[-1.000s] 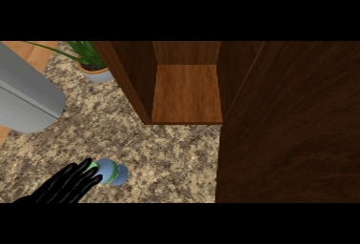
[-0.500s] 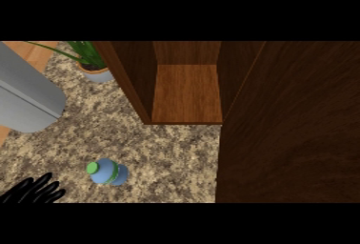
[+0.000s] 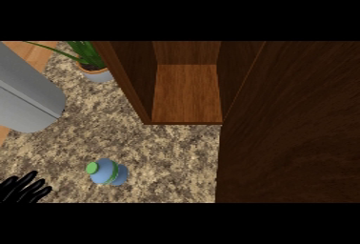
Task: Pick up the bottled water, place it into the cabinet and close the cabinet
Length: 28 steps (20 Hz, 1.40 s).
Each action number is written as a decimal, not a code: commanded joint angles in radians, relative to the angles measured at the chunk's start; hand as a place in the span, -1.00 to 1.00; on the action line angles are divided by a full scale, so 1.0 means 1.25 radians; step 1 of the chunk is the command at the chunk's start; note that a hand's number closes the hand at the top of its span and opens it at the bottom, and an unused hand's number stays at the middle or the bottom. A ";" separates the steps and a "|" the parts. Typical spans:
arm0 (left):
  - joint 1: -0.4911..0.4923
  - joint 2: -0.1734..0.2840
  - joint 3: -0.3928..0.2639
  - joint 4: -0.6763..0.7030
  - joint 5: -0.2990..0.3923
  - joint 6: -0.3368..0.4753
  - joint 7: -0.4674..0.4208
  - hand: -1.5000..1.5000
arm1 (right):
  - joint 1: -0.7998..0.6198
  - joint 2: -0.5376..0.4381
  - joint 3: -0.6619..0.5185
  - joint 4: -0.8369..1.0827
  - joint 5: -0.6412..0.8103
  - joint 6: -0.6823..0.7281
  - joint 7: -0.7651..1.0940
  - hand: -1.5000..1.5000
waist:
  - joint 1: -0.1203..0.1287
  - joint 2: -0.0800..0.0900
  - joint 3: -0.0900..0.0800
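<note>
The bottled water (image 3: 107, 172) stands upright on the speckled counter (image 3: 162, 157); from above it shows as a blue body with a green cap. My left hand (image 3: 22, 189) is at the lower left corner, fingers straight and spread, a short gap to the left of the bottle and not touching it. The wooden cabinet (image 3: 186, 93) stands open beyond the bottle, with a bare shelf inside. Its dark open door (image 3: 288, 128) fills the right side of the view. My right hand does not show.
A large grey rounded object (image 3: 28, 97) lies at the left edge. A potted plant (image 3: 95, 66) stands at the back, just left of the cabinet's side wall. Speckled counter stretches between the bottle and the cabinet's front.
My left hand was right against the bottle a second ago and has drawn back down and left toward the corner. The bottle stays where it stood.
</note>
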 commanded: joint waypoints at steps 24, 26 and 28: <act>-0.327 -0.189 0.104 0.487 -0.592 -0.139 -0.292 -1.00 | 0.075 0.007 0.043 0.041 0.049 0.055 -0.132 -1.00 | -0.005 0.001 -0.001; -0.360 -0.152 0.109 0.529 -0.577 -0.133 -0.283 -1.00 | 0.085 -0.022 0.036 -0.074 -0.006 0.032 -0.016 -1.00 | -0.005 0.001 -0.001; -0.444 -0.197 0.077 0.611 -0.655 -0.061 -0.307 -1.00 | 0.094 -0.010 0.026 0.024 0.013 0.075 -0.127 -1.00 | -0.011 0.002 -0.001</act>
